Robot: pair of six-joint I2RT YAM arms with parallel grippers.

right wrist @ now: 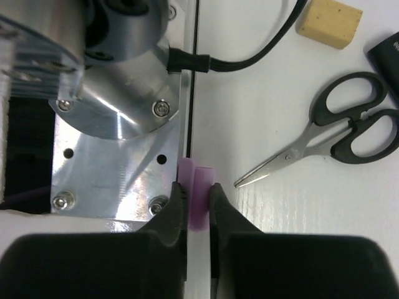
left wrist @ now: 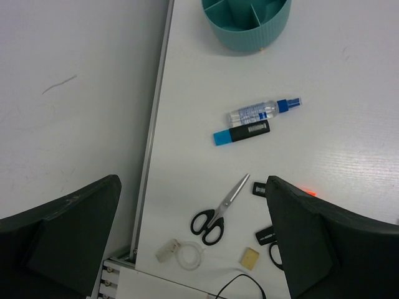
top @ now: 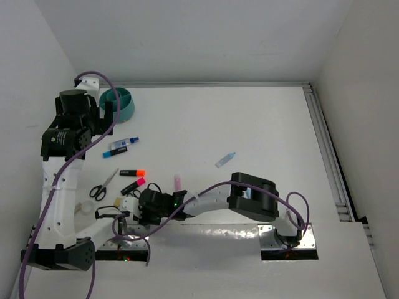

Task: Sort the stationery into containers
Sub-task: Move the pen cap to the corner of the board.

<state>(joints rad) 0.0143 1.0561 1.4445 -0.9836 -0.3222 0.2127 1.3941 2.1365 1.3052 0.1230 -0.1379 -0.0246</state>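
In the right wrist view my right gripper (right wrist: 197, 190) is shut on a small purple eraser (right wrist: 203, 179), low over the table beside the left arm's metal base plate (right wrist: 106, 168). From above, that gripper (top: 129, 210) is at the near left. Black-handled scissors (right wrist: 340, 134) and a tan eraser (right wrist: 329, 23) lie just beyond it. My left gripper (left wrist: 193, 187) hangs open and empty, high up near the teal container. The teal container (top: 118, 103) stands at the far left, its dividers visible (left wrist: 246, 18). Below it lie a small clear spray bottle (left wrist: 262, 111) and a blue-and-black marker (left wrist: 242, 133).
An orange-and-black marker (top: 132, 172), a pink-and-black marker (top: 133, 185), a pink marker (top: 177, 182) and a small light-blue item (top: 225, 160) lie mid-table. A clear tape ring (left wrist: 187, 254) sits near the front edge. A black cable (right wrist: 249, 56) runs past the base plate.
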